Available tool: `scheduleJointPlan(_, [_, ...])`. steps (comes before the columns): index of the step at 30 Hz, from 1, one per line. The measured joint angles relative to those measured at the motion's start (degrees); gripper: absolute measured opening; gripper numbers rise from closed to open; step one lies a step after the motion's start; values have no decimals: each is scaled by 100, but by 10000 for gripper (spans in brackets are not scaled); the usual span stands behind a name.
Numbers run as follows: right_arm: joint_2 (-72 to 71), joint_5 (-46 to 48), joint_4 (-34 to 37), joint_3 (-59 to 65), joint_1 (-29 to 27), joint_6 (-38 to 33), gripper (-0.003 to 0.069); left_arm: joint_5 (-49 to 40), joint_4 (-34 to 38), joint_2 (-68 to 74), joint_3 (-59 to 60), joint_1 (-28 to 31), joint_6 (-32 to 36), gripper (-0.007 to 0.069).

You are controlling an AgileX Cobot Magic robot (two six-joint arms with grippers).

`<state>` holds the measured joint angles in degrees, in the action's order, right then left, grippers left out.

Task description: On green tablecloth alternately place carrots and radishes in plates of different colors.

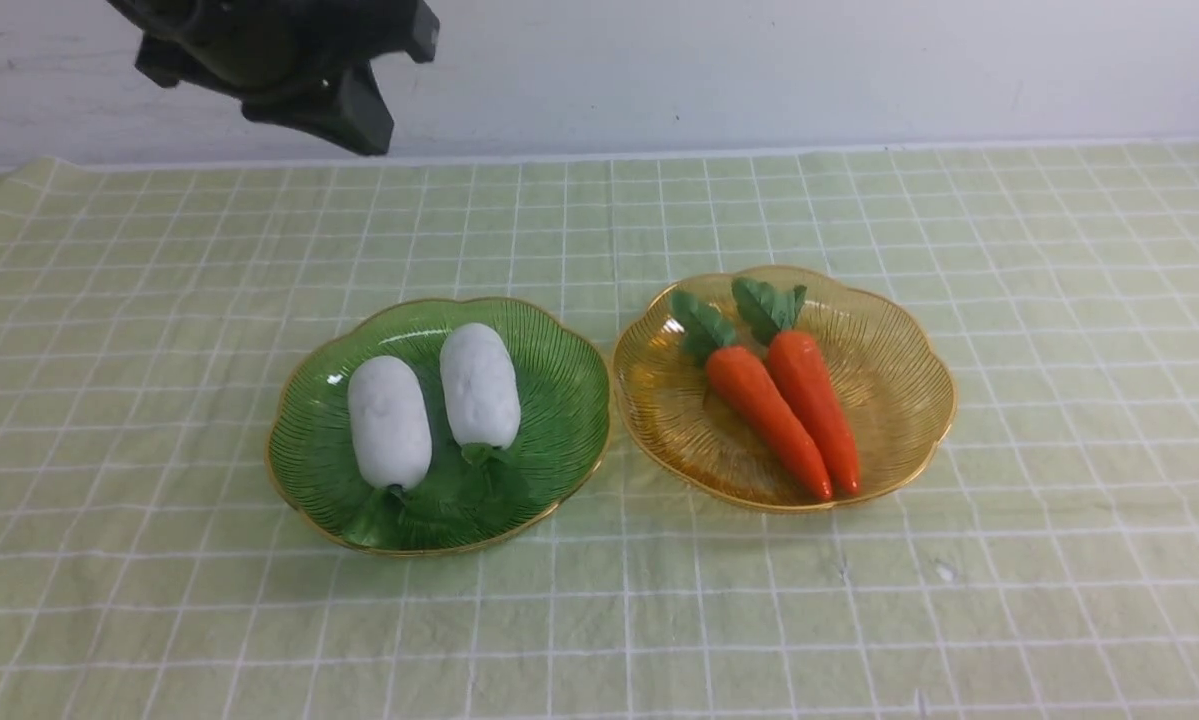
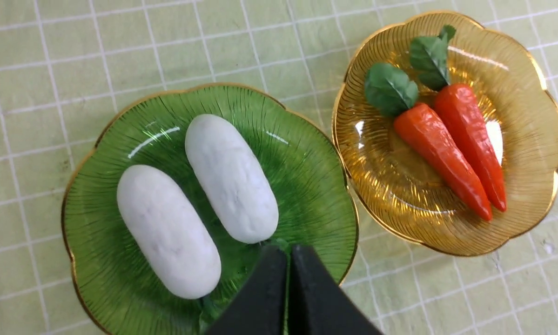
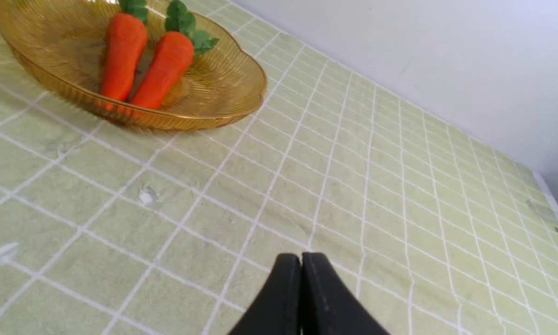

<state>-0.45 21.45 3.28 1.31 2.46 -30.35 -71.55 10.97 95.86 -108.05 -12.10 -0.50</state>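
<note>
Item 1. Pale yellow-green tablecloth [image 1: 599, 620] with a thin white grid, slightly wrinkled, covering the worktop; it serves as the landmark for every entry below.

Item 2. Right tool [image 3: 301, 260], black, fingers pressed together and holding nothing, poised over bare cloth on the near right part of the tablecloth, apart from both plates. Not seen in the front view.

Item 3. Translucent green ribbed plastic plate [image 1: 559, 440] with scalloped gold-edged rim, resting on the tablecloth left of centre. Contents: two white plump oblong toy radishes lying side by side, the left radish [image 1: 389, 422] slightly nearer, the right radish [image 1: 479, 385] slightly farther; their small dark green leaf tufts point toward the near rim.

Item 4. Translucent amber-yellow ribbed plastic plate [image 1: 904, 390], same scalloped gold-edged form, on the tablecloth right of centre, its rim just beside the green plate's rim. Contents: two orange tapered toy carrots, the left carrot [image 1: 767, 420] and the right carrot [image 1: 814, 408], touching along their length, tips toward the near rim, dark green leafy tops toward the far rim.

Item 5. Left tool [image 2: 288, 253], black, fingers closed tight and empty, raised above the far left part of the tablecloth, looking down over the green plate.
</note>
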Motion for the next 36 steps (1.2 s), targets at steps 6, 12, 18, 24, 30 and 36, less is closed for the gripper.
scheduleJointPlan(6, [0, 0, -5, 0, -147, -28, -15, -34, 0, -825, 683, 0, 254, -8])
scheduleJointPlan(12, [0, 0, -5, 0, -147, -34, -15, -39, 0, -1441, 1299, 0, 442, -8])
scheduleJointPlan(18, [0, 6, 109, 0, -147, 197, -15, -45, -31, -2076, 2043, 0, 473, -8])
scheduleJointPlan(24, [0, 23, 507, 0, -147, 826, -15, -56, -171, -2592, 2340, 0, 473, -8])
scheduleJointPlan(30, [0, 37, 768, 0, -147, 1166, -15, -56, -194, -3232, 2348, 0, 475, -8])
scheduleJointPlan(36, [0, 37, 773, 0, -147, 1187, -15, -76, -194, -4023, 2693, 0, 483, -8])
